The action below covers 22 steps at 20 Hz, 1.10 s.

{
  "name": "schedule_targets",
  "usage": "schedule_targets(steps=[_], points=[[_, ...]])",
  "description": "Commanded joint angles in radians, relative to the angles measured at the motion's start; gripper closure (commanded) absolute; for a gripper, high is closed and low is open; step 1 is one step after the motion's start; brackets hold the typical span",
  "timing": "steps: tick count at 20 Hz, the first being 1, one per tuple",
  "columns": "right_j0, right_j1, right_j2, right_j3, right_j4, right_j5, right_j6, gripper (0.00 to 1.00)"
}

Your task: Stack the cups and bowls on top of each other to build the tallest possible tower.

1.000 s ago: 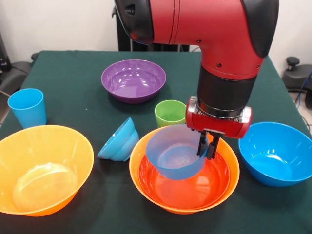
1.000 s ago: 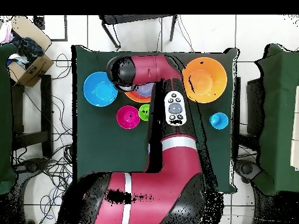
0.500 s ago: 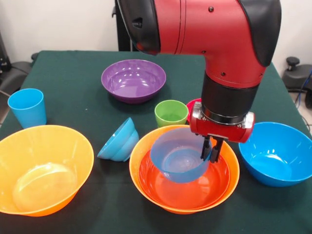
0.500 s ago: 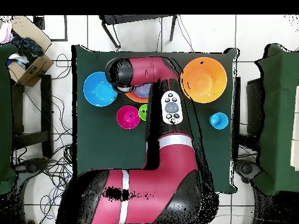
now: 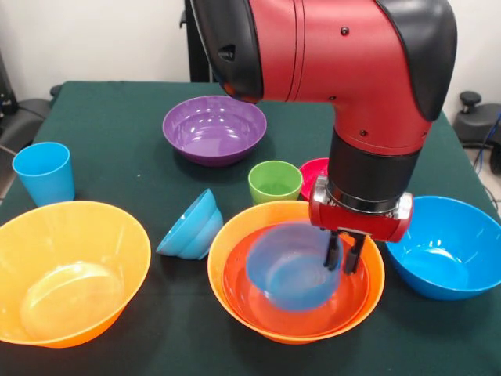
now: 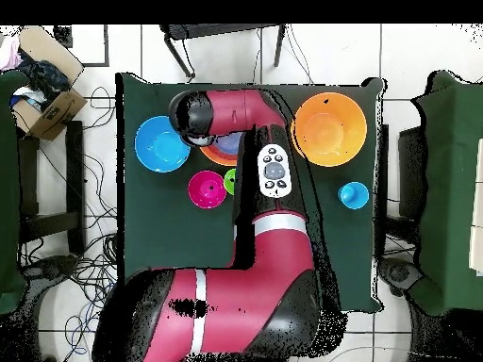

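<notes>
Blue bowl [image 5: 291, 266]: rim being let go by gripper [image 5: 344, 258], sitting low inside red-orange bowl [image 5: 293, 301], itself nested in big orange bowl [image 5: 227, 274]. Green cup [image 5: 275, 182] and pink-red bowl [image 5: 315, 174]: just behind gripper. Second blue bowl [image 5: 445, 247]: beside gripper. Tipped blue bowl [image 5: 192, 225], purple bowl [image 5: 214, 128], blue cup [image 5: 44, 172], other orange bowl [image 5: 66, 270]: farther off.

A pale blue glossy plastic bowl [image 5: 291, 266] sits tilted inside a red-orange plastic bowl [image 5: 301, 307], itself nested in a big orange plastic bowl [image 5: 235, 235] near the tabletop's front edge, the robot's gripper [image 5: 343, 254] letting go of its rim.
</notes>
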Motion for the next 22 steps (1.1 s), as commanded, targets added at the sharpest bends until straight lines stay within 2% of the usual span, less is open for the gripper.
schedule_targets(steps=[1, 9, 11, 13, 22], points=[[0.019, -0.012, 0.021, -0.025, -0.004, -0.034, 0.040, 0.00], [0.031, -0.013, 0.003, -0.037, -0.010, -0.008, 0.051, 0.00], [0.033, -0.011, -0.001, -0.039, 0.012, 0.041, 0.075, 0.00], [0.029, -0.024, -0.001, -0.016, 0.026, 0.026, 0.091, 0.00], [0.004, -0.164, 0.014, 0.119, 0.124, 0.078, 0.062, 0.00]])
